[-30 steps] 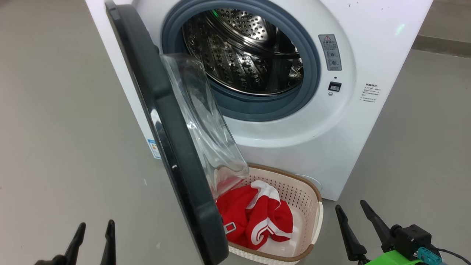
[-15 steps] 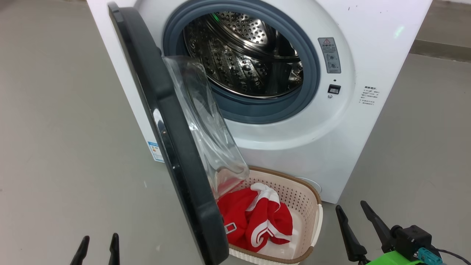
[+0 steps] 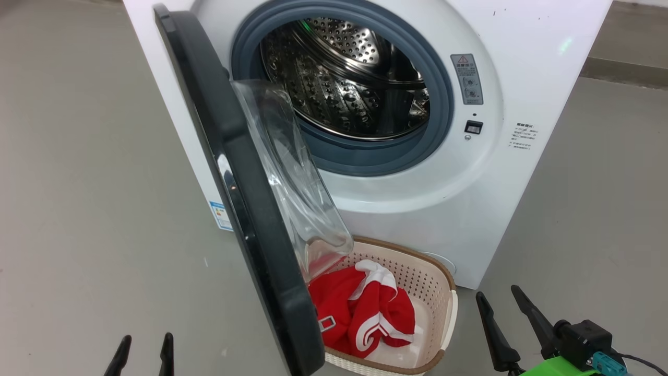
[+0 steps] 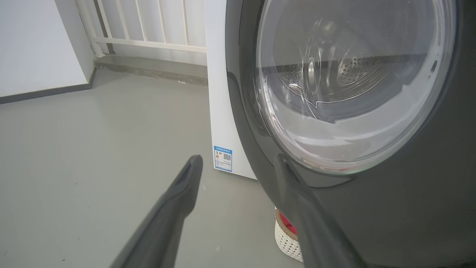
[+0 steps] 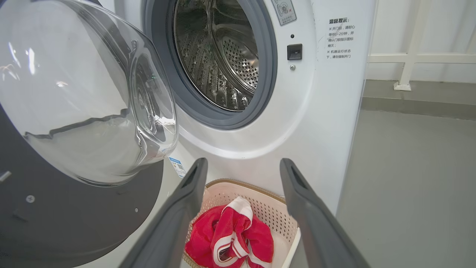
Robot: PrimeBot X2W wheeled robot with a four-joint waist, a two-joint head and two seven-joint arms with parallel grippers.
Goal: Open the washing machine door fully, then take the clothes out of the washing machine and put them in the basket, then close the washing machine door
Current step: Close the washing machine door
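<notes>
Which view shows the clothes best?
Head view: the clothes lie heaped in the basket, only their left edge behind the washing machine door. Right wrist view crops their bottom edge. Left wrist view gives a red sliver under the door.

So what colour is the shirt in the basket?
Bright red with white stripes: the clothes show best in the head view.

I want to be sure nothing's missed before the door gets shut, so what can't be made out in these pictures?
Head view: the left end of the basket is hidden behind the washing machine door.
Head view: the near floor of the drum is hidden by the grey rubber ring, so something left there cannot be ruled out.
Head view: the printed notice is too small to read.
</notes>
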